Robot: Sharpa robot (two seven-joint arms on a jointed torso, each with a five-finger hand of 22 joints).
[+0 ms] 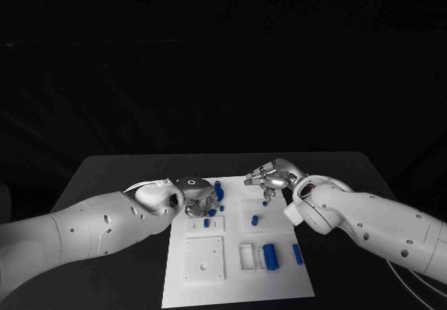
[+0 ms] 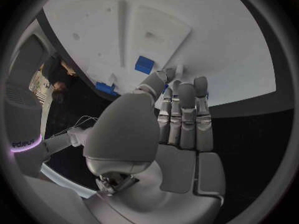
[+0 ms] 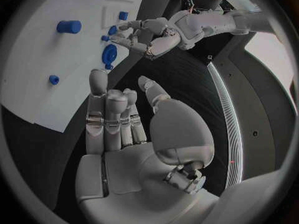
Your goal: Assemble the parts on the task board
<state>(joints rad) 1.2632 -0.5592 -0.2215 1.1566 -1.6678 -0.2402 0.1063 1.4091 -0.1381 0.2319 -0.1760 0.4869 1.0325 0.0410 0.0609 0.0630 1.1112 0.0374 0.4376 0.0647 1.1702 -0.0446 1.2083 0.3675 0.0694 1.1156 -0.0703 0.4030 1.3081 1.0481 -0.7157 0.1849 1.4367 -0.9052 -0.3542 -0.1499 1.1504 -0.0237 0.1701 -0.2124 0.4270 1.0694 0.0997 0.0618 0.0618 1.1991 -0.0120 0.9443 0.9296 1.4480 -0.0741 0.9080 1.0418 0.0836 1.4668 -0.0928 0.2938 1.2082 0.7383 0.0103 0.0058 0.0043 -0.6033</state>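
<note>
The task board point(image 1: 238, 271) lay flat in the middle of the black worktop point(image 1: 121, 174), probably so that both arms could reach its sockets from either side; loose blue parts were scattered over it, among them a stout cylinder point(image 1: 270, 256) lying by a white frame point(image 1: 247, 256) near the board's middle and a slim bar point(image 1: 297, 253) just beside it toward the right edge. The left robot hand point(image 1: 197, 203) hung over the board's far left portion, close to a blue peg point(image 1: 206, 223) standing in a raised white block point(image 1: 204, 225); its wrist view showed the fingers point(image 2: 186, 114) bent toward the thumb with a small blue part at their tips, another blue piece point(image 2: 144, 64) lying on the board just beyond the tips; I judged it was grasping or about to grasp. The right robot hand point(image 1: 268, 179) hovered over the far right corner, above a small blue part point(image 1: 254, 219); its fingers point(image 3: 112, 119) were extended and held nothing, the blue parts point(image 3: 69, 26) lying well beyond them on the board. Most parts looked unseated, so assembly seemed at an early stage.
</note>
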